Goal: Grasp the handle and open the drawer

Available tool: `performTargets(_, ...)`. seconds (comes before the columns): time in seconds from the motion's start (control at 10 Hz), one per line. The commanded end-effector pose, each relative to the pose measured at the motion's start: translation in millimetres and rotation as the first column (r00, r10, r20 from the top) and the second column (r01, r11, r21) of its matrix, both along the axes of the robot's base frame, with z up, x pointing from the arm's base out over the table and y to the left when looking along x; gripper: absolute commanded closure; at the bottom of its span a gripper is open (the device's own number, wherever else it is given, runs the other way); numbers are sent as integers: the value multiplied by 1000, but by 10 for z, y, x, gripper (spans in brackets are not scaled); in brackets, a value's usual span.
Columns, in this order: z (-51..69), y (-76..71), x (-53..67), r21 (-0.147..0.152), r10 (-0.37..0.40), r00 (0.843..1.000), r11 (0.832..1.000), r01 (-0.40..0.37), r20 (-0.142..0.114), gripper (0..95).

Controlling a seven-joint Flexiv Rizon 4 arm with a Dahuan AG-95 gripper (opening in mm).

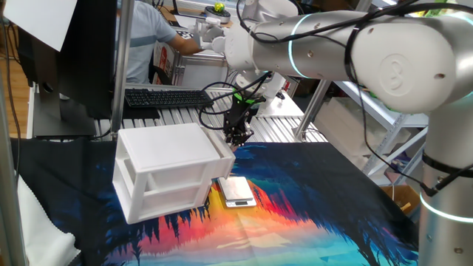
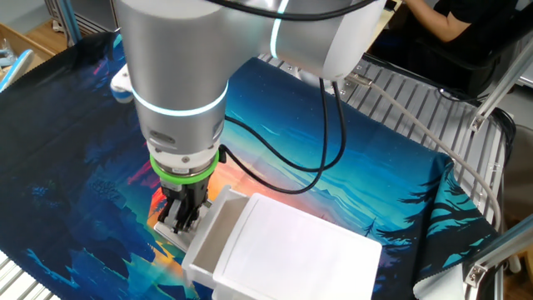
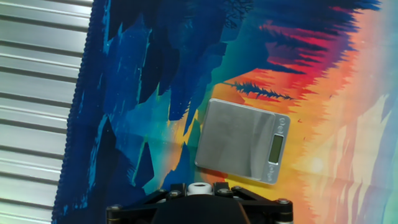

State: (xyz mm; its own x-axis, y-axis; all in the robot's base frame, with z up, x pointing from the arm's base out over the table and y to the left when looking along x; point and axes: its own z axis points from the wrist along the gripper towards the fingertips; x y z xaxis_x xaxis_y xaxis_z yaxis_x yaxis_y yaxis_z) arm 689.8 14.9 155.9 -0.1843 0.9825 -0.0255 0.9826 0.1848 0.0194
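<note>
arm: reaches over the cloth, gripper (image 1: pixel 236 134) pointing straight down
grip: fingers pinched on the handle (image 3: pixel 198 190)
drawer (image 2: pixel 218 236): upper tier, slid partway out
room: scale (image 1: pixel 236 190) lies just below the drawer front

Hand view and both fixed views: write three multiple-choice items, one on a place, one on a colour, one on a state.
1. The silver scale lies: A on a shelf; B on the printed cloth beside the cabinet; C on the floor.
2. The cabinet is: A white; B black; C red.
3. The upper drawer is: A fully shut; B pulled partly out; C lying on the cloth.
Key: B, it rests flat on the cloth by the cabinet's front; A, its shell is white; B, its open tray shows beyond the shell.
</note>
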Motion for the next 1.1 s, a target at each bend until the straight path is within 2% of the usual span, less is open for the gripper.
performTargets(0.1,-2,-24,-31,-2,4,1000,1000,-4,5,950)
performTargets(0.6,21,-99,25,0,-8,1000,1000,8,-3,950)
performTargets(0.9,-8,-149,47,2,-18,1000,1000,18,-4,950)
performTargets(1.1,34,-204,83,9,-15,1000,1000,15,-8,950)
